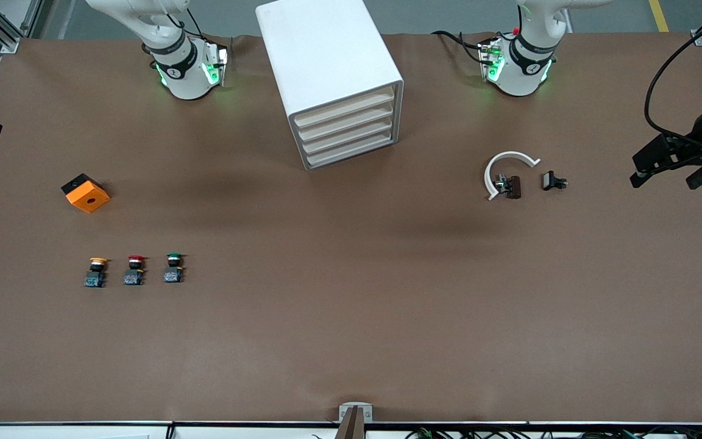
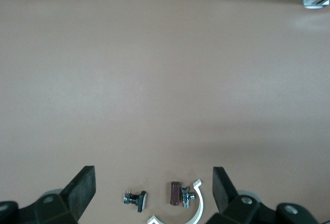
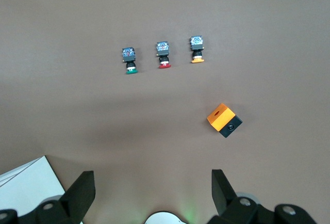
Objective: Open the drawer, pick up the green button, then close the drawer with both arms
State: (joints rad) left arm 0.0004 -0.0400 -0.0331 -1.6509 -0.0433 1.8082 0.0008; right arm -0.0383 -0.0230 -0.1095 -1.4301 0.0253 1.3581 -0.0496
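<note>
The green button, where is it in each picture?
Front view: the green button stands on the table toward the right arm's end, last in a row with the red button and yellow button.
Left wrist view: not in it.
Right wrist view: the green button ends the same row.
Shared landmark: the orange box.

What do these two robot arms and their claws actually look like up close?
Both arms are glossy white with black joint rings and glowing green lights near their bases. The left arm has black cables running by its base; the right arm looks the same. The left gripper and right gripper each have two chunky black fingers.
</note>
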